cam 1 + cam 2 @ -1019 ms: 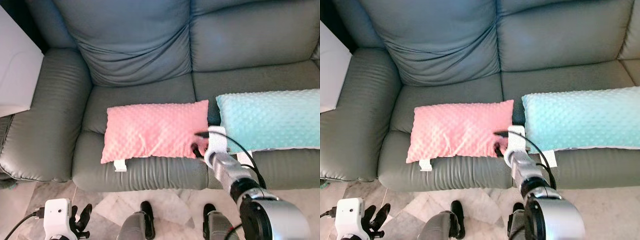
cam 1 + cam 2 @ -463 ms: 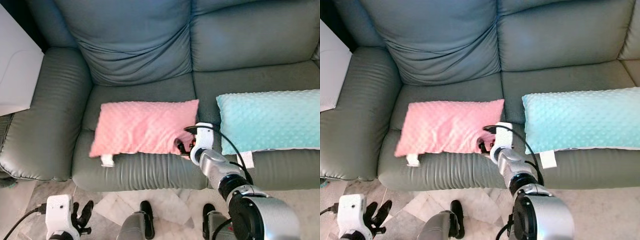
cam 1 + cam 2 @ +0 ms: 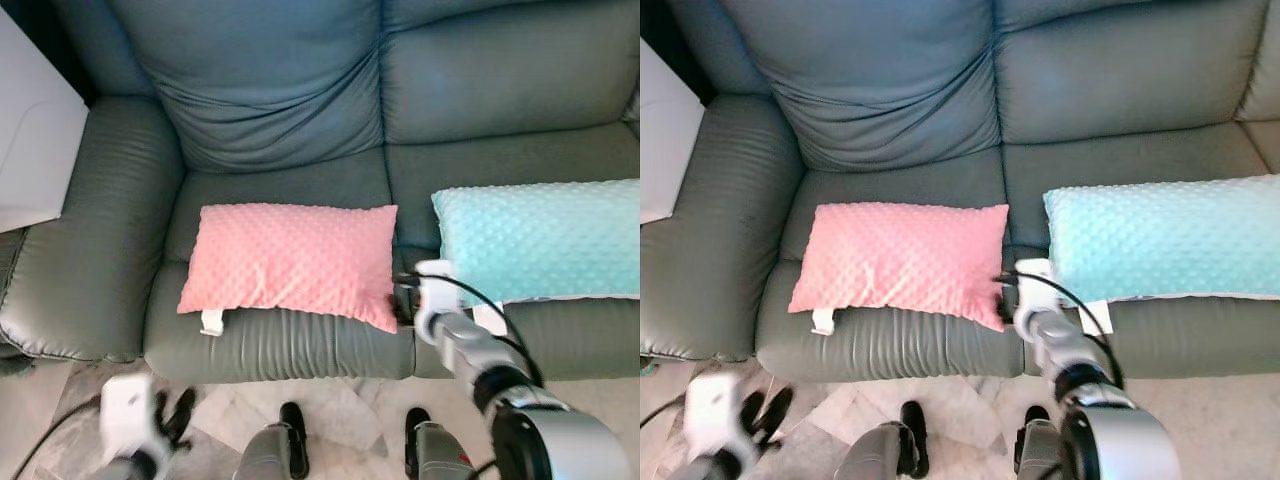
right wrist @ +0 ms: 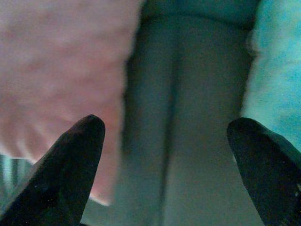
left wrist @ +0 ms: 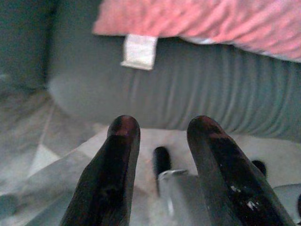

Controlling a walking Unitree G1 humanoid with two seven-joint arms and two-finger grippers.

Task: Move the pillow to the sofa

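Note:
A pink dotted pillow (image 3: 290,262) lies flat on the left seat of the grey-green sofa (image 3: 270,90), a white tag hanging at its front left corner. My right gripper (image 3: 404,300) sits just off the pillow's front right corner, over the gap between the two seats; it is open and holds nothing. In the right wrist view the black fingertips (image 4: 70,165) stand wide apart, the pink pillow (image 4: 56,70) beside one and a teal pillow (image 4: 277,70) beside the other. My left gripper (image 5: 160,165) hangs low by the sofa front, fingers open, blurred in the left eye view (image 3: 170,415).
A long teal pillow (image 3: 540,240) lies on the right seat. The sofa's left armrest (image 3: 85,230) is broad and rounded, with a white surface (image 3: 30,130) behind it. Marble floor (image 3: 350,410) and my feet show below the sofa's front edge.
My right gripper dragged the pink pillow leftward on the seat, then let go and pulled back to its right corner. The left arm has moved, now blurred.

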